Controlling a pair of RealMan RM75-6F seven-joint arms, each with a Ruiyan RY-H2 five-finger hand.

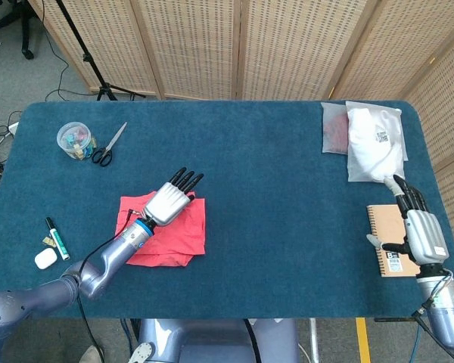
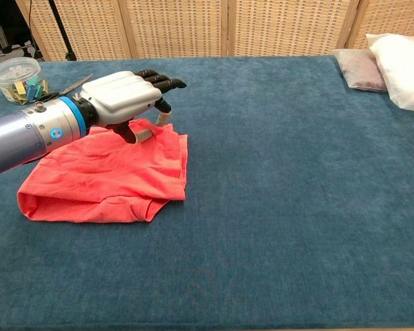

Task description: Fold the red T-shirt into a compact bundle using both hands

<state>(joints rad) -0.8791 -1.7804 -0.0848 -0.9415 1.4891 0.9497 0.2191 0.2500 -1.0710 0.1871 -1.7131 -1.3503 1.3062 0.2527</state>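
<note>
The red T-shirt (image 1: 174, 236) (image 2: 117, 176) lies folded into a rough rectangle on the blue table, left of centre. My left hand (image 1: 169, 201) (image 2: 127, 100) pinches the cloth at the shirt's far edge between thumb and index finger, the other fingers stretched forward and apart. My right hand (image 1: 418, 229) sits at the table's right edge over a notebook, fingers extended and empty; the chest view does not show it.
A spiral notebook (image 1: 387, 240) lies under the right hand. A white bag (image 1: 372, 144) (image 2: 403, 58) and a pinkish pouch (image 1: 334, 128) (image 2: 359, 67) sit at the far right. Scissors (image 1: 107, 146), a plastic tub (image 1: 75, 140) (image 2: 16, 78), a marker (image 1: 57, 237) and a white case (image 1: 45, 259) are at the left.
</note>
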